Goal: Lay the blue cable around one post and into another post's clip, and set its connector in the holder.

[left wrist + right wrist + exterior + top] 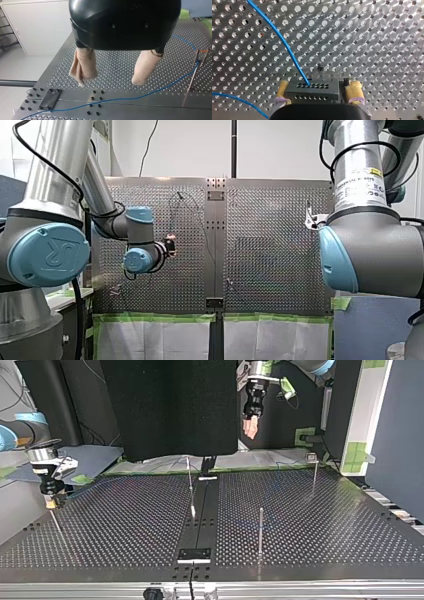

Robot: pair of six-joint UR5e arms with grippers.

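Clamping the black connector (pixel 312 91) between my right gripper's (pixel 319 87) yellow pads, close over the perforated table (pixel 374 37).
Trailing the blue cable (pixel 284 42) from that connector across the holes; holding my left gripper's (pixel 109 80) beige fingers apart, raised above cable running to a clipped post (pixel 192 79).

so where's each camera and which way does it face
Front view: behind the arms, facing over the table; both arms show.
Top view: across the table, facing them; my left gripper high, my right gripper low.
Left wrist view: down past open fingers at the blue cable.
Right wrist view: down at the connector its pads clamp.
Both wrist views share the blue cable.
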